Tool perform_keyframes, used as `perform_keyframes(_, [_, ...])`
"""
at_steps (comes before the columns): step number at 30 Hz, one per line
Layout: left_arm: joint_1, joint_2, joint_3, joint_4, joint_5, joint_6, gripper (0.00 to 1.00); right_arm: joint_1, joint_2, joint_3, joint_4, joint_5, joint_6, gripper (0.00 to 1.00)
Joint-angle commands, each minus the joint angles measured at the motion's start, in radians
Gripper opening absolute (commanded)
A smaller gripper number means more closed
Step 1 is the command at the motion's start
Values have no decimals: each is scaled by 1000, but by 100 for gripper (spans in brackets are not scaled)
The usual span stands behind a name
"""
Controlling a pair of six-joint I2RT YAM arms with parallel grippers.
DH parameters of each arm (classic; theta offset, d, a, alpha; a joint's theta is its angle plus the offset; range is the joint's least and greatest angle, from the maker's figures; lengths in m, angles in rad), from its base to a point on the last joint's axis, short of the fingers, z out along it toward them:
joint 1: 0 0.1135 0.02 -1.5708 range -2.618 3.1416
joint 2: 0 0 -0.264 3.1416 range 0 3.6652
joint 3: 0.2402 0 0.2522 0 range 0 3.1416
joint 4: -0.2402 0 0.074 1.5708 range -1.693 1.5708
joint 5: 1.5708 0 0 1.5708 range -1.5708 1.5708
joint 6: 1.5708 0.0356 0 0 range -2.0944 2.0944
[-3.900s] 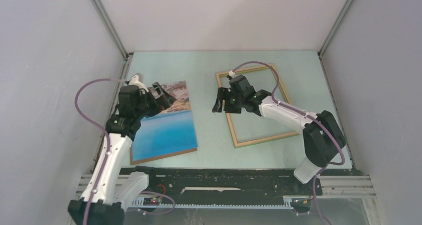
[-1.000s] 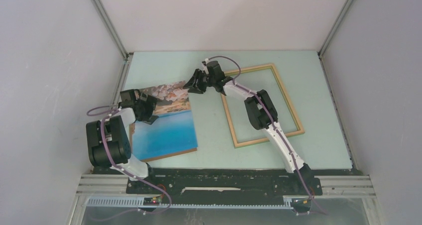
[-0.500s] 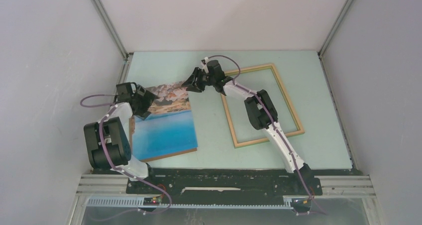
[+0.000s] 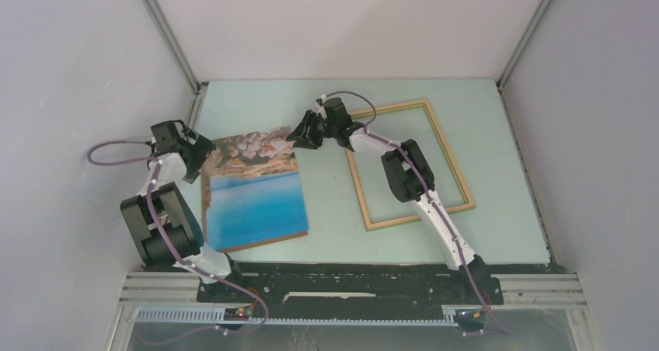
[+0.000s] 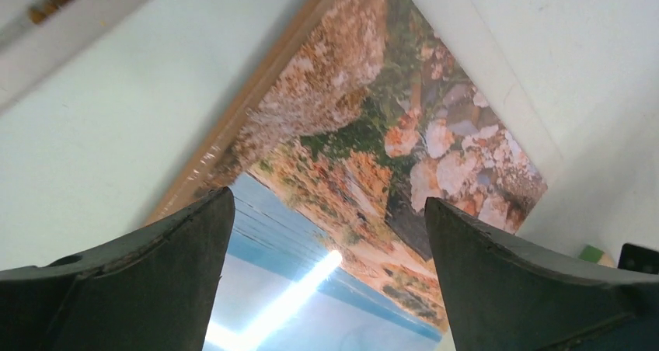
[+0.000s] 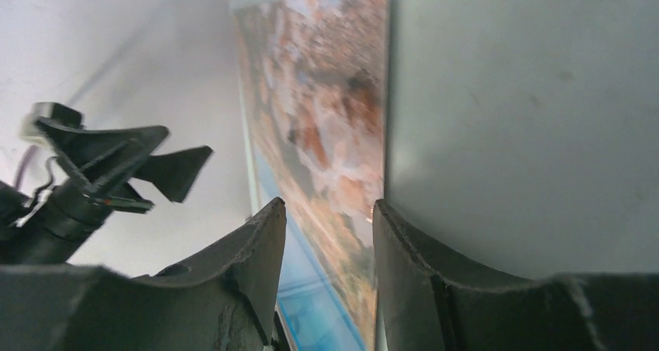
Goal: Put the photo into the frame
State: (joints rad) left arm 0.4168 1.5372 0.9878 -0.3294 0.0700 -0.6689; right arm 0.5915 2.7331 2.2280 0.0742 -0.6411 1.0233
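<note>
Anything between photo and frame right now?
Top view: bare table between photo and frame, except the far end, where the right gripper sits by the photo's corner.

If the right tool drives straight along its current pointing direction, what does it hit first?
Most likely the photo: its rocky end lies directly ahead, framed in the gap of the right tool. Height is hard to judge, so it might skim over the surface.

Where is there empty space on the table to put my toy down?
Bare table shows right of the frame, inside the frame's right half, and in the near strip between the photo and the frame. It is crowded at the photo's far end, where the left gripper and right gripper sit.
</note>
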Motion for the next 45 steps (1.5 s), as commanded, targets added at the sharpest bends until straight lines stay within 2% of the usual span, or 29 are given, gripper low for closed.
perform_keyframes(1, [51, 32, 64, -35, -66, 88, 100, 2, -113, -52, -85, 25, -77, 53])
perform_keyframes(5, [94, 108, 73, -30, -15, 106, 100, -10, -141, -91, -158, 43, -118, 53])
perform_keyframes(7, [83, 158, 81, -32, 55, 110, 100, -16, -139, -92, -167, 24, -124, 53])
perform_keyframes(9, [71, 186, 76, -31, 66, 98, 100, -20, -138, -90, -169, 9, -130, 53])
perform_keyframes(17, [37, 197, 43, -8, 116, 71, 100, -30, -134, -93, -208, 5, -146, 53])
perform_keyframes(24, [20, 142, 24, -11, 149, 81, 100, -32, -112, -96, -182, -22, -103, 53])
perform_keyframes(39, [-31, 41, -21, -15, 179, 70, 100, -42, -139, -162, -144, 1, -76, 51])
perform_keyframes(45, [-27, 65, 33, -56, 61, 113, 100, -46, -192, -221, -149, 47, -116, 54])
